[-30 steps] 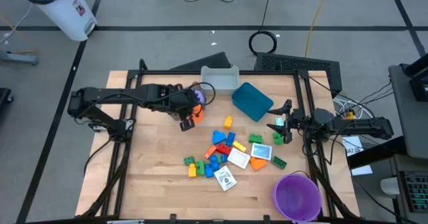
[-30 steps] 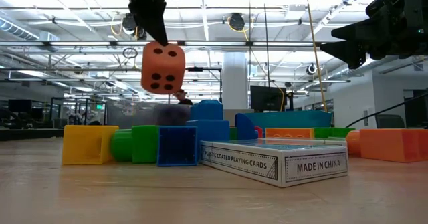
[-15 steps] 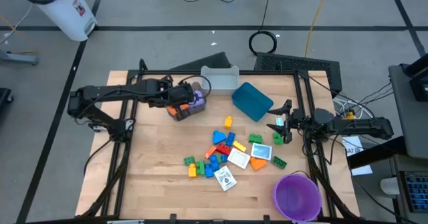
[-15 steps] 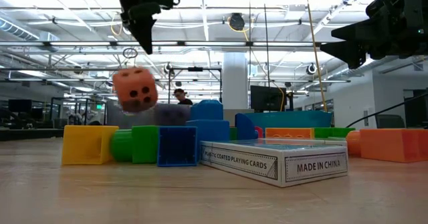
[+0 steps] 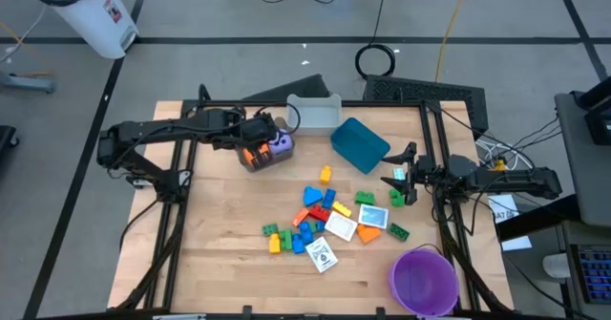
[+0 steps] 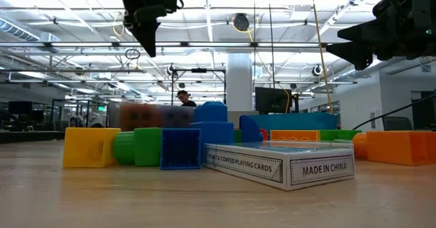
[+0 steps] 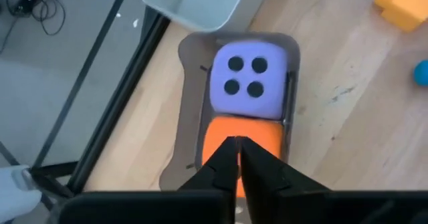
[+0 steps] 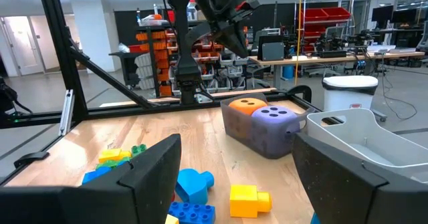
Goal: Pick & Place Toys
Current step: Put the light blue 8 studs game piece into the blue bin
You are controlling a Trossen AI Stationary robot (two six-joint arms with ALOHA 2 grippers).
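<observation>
The orange die (image 7: 241,132) and the purple die (image 7: 251,77) lie side by side inside the brown bin (image 7: 190,117), the same bin (image 5: 265,152) that stands at the table's far left. My left gripper (image 7: 239,152) hangs shut above the orange die, clear of it, and shows high up in the low view (image 6: 146,41). Several small bricks (image 5: 313,213) and white cards (image 5: 341,226) lie mid-table. My right gripper (image 8: 234,177) waits open at the right edge (image 5: 401,174).
A grey bin (image 5: 315,112) stands at the far edge and a blue bin (image 5: 360,143) lies tilted right of it. A purple bowl (image 5: 422,280) is at the near right corner. A playing-card box (image 6: 279,163) lies near the low camera.
My left gripper has carried the orange die toward the far edge and a little left, over the brown bin. The die has come away from the fingers and dropped into the bin beside the purple die. The gripper stays above it.
</observation>
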